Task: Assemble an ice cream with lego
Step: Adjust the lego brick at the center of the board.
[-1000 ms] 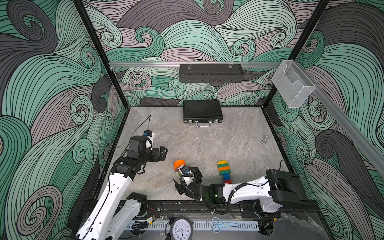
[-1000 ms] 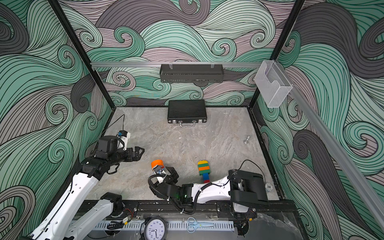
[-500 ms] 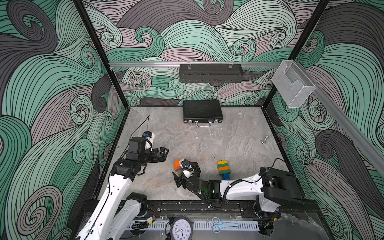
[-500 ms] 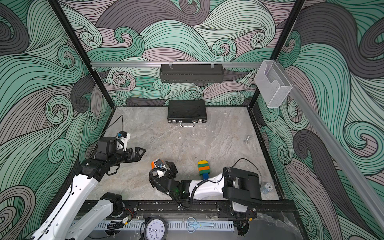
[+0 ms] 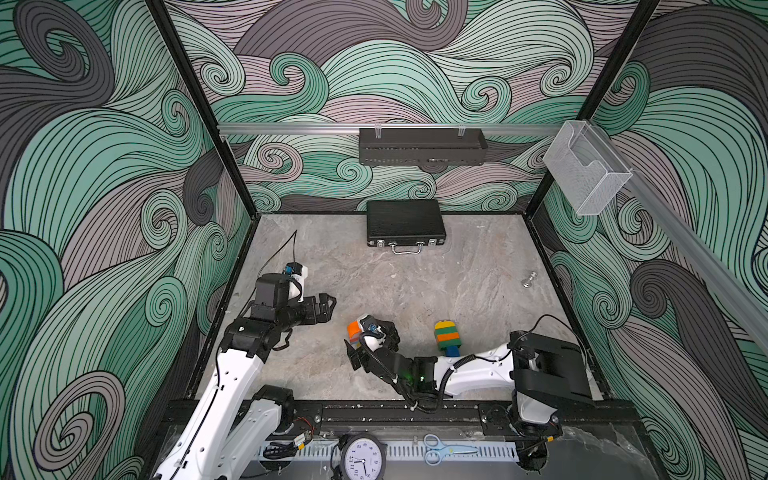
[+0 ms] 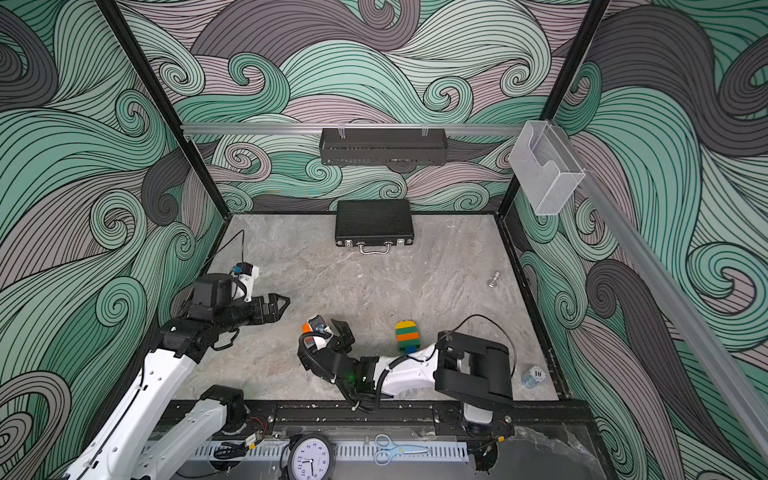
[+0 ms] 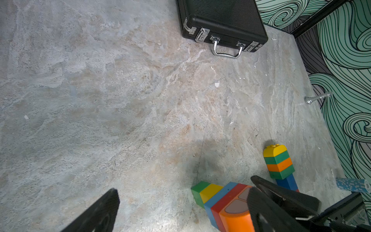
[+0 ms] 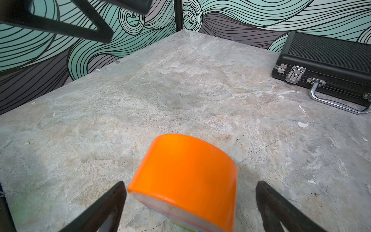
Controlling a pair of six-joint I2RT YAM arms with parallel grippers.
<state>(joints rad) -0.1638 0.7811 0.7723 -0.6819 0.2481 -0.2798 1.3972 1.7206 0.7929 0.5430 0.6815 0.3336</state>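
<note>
Middle of table (image 5: 407, 286) free, wide passage in both top views. Black briefcase (image 5: 405, 222) blocks upper middle, against back wall. Small metal piece (image 5: 528, 280) near right edge. Lower centre crowded: two lying lego stacks, right arm (image 5: 469, 372) stretched across below them.

1. orange-capped lego stack (image 7: 222, 197): orange half-round, red, blue, yellow, green; lying on its side, front-centre.
2. yellow-capped lego stack (image 5: 447, 337): yellow half-round, green, orange, green, blue; nearby to its right, not touching.
</note>
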